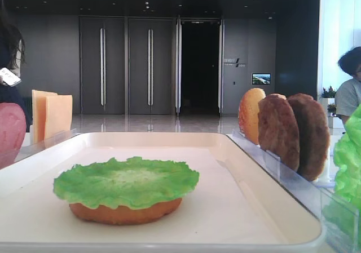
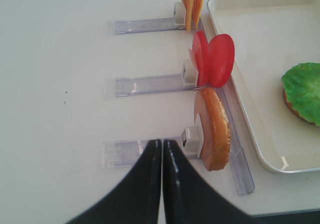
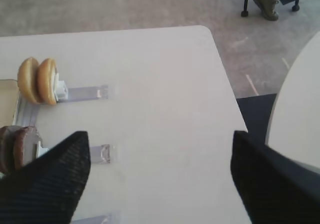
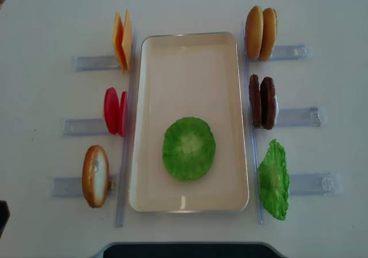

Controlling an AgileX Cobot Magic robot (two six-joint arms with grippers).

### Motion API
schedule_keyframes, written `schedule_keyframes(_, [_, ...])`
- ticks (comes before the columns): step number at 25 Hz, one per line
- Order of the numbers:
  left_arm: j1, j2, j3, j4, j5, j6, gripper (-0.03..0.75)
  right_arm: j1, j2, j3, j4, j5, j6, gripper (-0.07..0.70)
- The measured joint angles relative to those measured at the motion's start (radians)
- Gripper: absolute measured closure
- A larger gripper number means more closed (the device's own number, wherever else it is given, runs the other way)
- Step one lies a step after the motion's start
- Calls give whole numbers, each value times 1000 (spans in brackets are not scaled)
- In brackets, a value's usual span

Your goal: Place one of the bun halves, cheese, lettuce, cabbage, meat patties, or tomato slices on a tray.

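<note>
We see a white table (image 4: pixel 190 8) with the tray (image 4: pixel 150 126) holding lettuce (image 4: pixel 188 148) on a bun. Behind it stand dark doors (image 1: pixel 127 64). The right gripper (image 3: pixel 160 174) is spread wide, and the left gripper (image 2: pixel 162 149) is pressed together, empty.

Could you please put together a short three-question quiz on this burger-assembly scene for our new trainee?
1. True or false: the frilly bright green lettuce leaf lies on a golden-brown bun half inside the cream-white rectangular tray.
2. How many dark brown rough meat patties stand in the clear holder to the tray's right?
3. Which gripper has its jaws closed: A) the black left gripper, B) the black right gripper?

Key: 1 true. 2 two. 3 A; the right one stands wide open and holds nothing.
</note>
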Motion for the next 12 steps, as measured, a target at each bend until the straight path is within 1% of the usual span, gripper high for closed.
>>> schedule_keyframes(4, [0, 0, 0, 0, 0, 0, 722, 0, -109, 38, 1, 26, -4, 55])
schedule_keyframes(9, [0, 0, 0, 0, 0, -2, 722, 0, -243, 168, 16, 28, -8, 56])
schedule_keyframes(12, [0, 0, 0, 0, 0, -18, 722, 0, -330, 251, 37, 16, -17, 57])
